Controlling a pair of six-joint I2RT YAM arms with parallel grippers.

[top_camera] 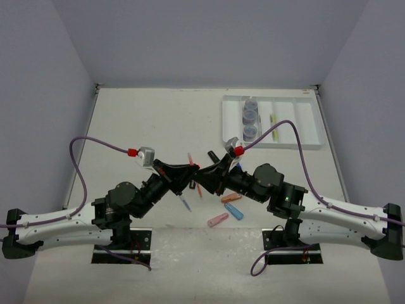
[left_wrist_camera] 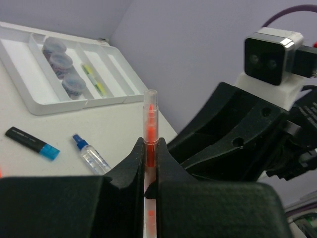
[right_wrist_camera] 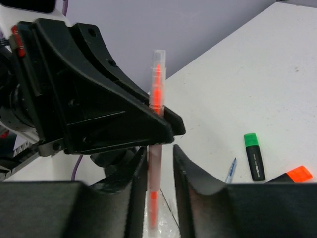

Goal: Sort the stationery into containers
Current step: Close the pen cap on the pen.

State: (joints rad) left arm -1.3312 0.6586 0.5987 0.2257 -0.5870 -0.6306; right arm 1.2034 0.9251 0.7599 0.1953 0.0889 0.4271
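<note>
1. Left fingers (left_wrist_camera: 132,166): clamped on the red pen (left_wrist_camera: 150,124), which stands upright between them above the middle of the worktop (top_camera: 158,120). The clear-capped end projects above the grip.

2. Right fingers (right_wrist_camera: 190,173): set around the lower part of the same pen, directly below the left fingers. They stand slightly apart, with a gap visible on one side of the barrel. Judged from this, only the left arm carries the pen.

3. Loose stationery lies on the worktop near the arms: a blue-capped highlighter (left_wrist_camera: 32,144), a small bottle (left_wrist_camera: 91,156), a green-capped highlighter (right_wrist_camera: 254,156) and three capsule pieces (top_camera: 228,210).

4. The white tray (top_camera: 313,123) sits at the far right corner of the worktop. It holds three jars (top_camera: 250,117) in one compartment and a yellow-green pen (top_camera: 273,126) in another.

Hazards:
- If the left fingers let go before the right fingers grip, the pen would drop onto the loose items.
- If both grips hold while either arm moves, the thin barrel may bend, twist or slip.
- The two sets of fingers are almost touching; a small sideways move could bring them together.
</note>
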